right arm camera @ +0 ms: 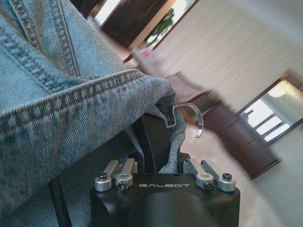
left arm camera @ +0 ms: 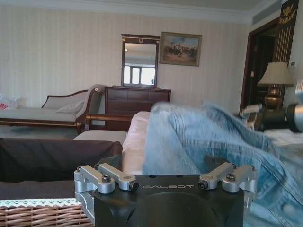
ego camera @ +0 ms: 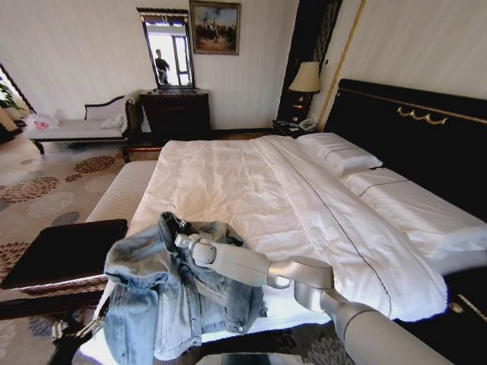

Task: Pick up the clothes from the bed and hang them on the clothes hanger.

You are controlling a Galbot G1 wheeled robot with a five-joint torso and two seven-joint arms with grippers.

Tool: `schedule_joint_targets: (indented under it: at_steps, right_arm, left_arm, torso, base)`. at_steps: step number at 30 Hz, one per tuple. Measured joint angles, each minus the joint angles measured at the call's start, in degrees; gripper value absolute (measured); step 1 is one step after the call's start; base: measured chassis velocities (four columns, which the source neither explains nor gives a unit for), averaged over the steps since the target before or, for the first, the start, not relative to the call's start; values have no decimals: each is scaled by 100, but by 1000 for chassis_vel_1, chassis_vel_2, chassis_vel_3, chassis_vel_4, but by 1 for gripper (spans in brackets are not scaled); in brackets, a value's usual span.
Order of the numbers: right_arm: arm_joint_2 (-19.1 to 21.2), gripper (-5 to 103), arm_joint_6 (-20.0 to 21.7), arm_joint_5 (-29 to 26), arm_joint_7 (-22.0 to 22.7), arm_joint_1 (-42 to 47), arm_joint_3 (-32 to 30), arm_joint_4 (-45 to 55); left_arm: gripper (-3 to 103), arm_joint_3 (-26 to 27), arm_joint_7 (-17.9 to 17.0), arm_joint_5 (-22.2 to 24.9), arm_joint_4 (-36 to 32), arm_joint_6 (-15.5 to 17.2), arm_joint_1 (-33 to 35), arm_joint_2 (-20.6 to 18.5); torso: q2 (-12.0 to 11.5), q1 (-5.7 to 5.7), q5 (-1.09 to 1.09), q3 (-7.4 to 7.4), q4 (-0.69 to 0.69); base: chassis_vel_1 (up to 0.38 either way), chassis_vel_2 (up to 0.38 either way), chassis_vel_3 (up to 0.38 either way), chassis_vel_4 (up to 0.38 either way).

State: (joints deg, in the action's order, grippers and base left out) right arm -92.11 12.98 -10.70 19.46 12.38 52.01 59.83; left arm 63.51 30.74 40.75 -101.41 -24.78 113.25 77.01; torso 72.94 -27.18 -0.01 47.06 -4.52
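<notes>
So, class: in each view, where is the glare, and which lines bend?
Head view: daylight glares in the mirror, and the wall's gold strip bows. Left wrist view: the mirror reflects bright windows. Right wrist view: the window is washed out white.

Washed-denim clothes (ego camera: 171, 293), smooth white cotton-like bed (ego camera: 251, 190), glossy metal hook (right arm camera: 191, 118).

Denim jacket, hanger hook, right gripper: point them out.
denim jacket (ego camera: 163, 293): head view, front panel draped at the bed's foot.
hanger hook (right arm camera: 193, 113): right wrist view, silver curve poking out of the collar.
right gripper (ego camera: 176, 237): head view, tip at the jacket's collar.
</notes>
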Motion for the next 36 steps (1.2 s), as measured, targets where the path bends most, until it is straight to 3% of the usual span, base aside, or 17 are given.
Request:
schedule_joint_targets:
  at_steps: [4, 11, 21, 36]
  right_arm:
    - [-2, 36, -48, 399, 314, 15, -240, 366]
    - [123, 36, -49, 563, 528, 29, -570, 841]
    - [788, 35, 41, 736, 880, -252, -1023, 1756]
    - [2075, 28, 619, -242, 1370, -984, -1599, 3587]
  left_arm:
    - [100, 3, -8, 15, -59, 15, 2, 25]
    - [100, 47, -68, 17, -171, 30, 17, 23]
    - [100, 96, -144, 14, -460, 141, 4, -18]
    - [100, 131, -456, 16, -1074, 224, 19, 15]
  torso:
    - [0, 0, 0, 0, 2]
    - [0, 0, 1, -1, 3]
    - [0, 0, 2, 0, 1]
    - [1, 0, 2, -1, 1]
  base:
    - [0, 0, 0, 0]
    - [0, 0, 0, 0]
    - [0, 0, 0, 0]
    - [0, 0, 0, 0]
